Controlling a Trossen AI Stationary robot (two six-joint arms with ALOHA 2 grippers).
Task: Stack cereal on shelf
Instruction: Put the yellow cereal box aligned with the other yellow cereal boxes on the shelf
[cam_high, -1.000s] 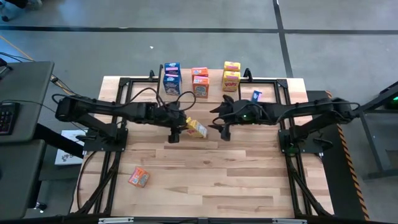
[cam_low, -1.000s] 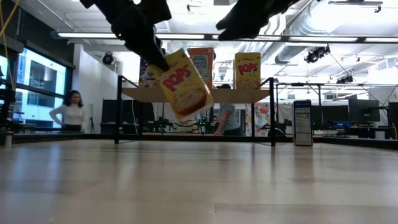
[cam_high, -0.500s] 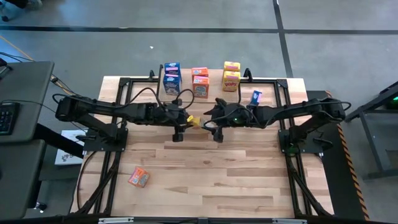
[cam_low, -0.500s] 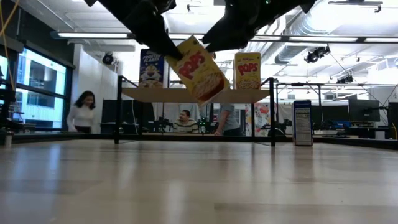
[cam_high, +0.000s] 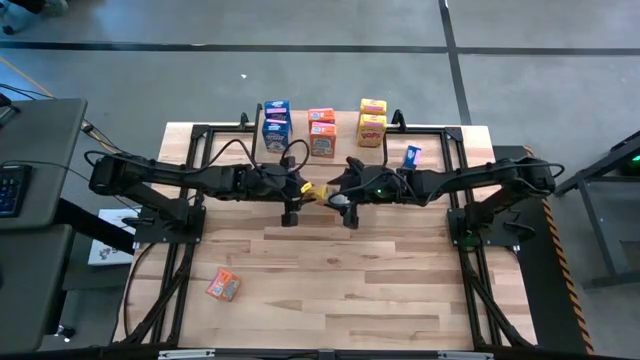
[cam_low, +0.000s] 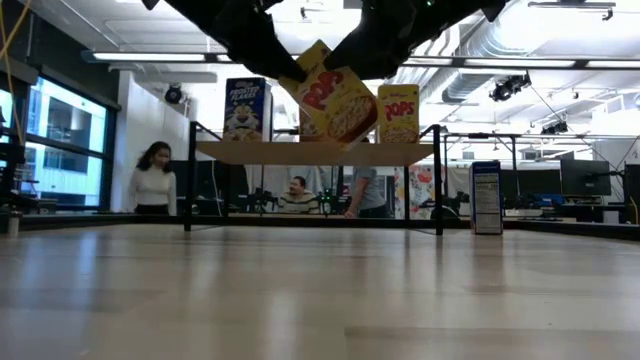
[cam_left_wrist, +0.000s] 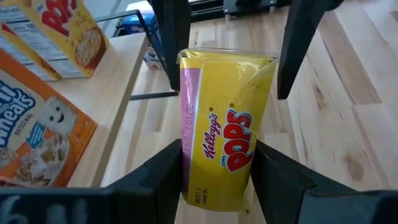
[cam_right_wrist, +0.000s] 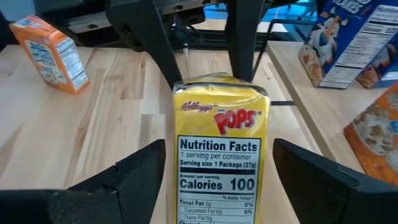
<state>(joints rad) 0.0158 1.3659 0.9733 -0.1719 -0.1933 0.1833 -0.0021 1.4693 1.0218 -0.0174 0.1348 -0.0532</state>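
The left gripper (cam_left_wrist: 214, 180) is pinching a yellow Corn Pops box (cam_left_wrist: 227, 137) between its two dark fingers, holding it tilted in the air above the middle of the table (cam_high: 330, 280), just in front of the shelf (cam_low: 315, 152). The right gripper (cam_right_wrist: 211, 180) faces it from the other side, its fingers spread wide to either side of the box's far end with a gap on each side, not gripping it. In the low view the held box hangs slanted at about the height of the shelf's plank top. On the shelf stand a blue Frosted Flakes row (cam_high: 276, 125) at the left, an orange Mini-Wheats row (cam_high: 322, 132) in the middle and a yellow Corn Pops row (cam_high: 372, 121) at the right, each two boxes deep, one behind the other. A blue box (cam_high: 412, 154) stands upright on the table right of the shelf, and an orange box (cam_high: 223, 285) stands upright on the near left part of the table, well apart from both arms. Beyond the table, people (cam_low: 152, 185) are in the room.
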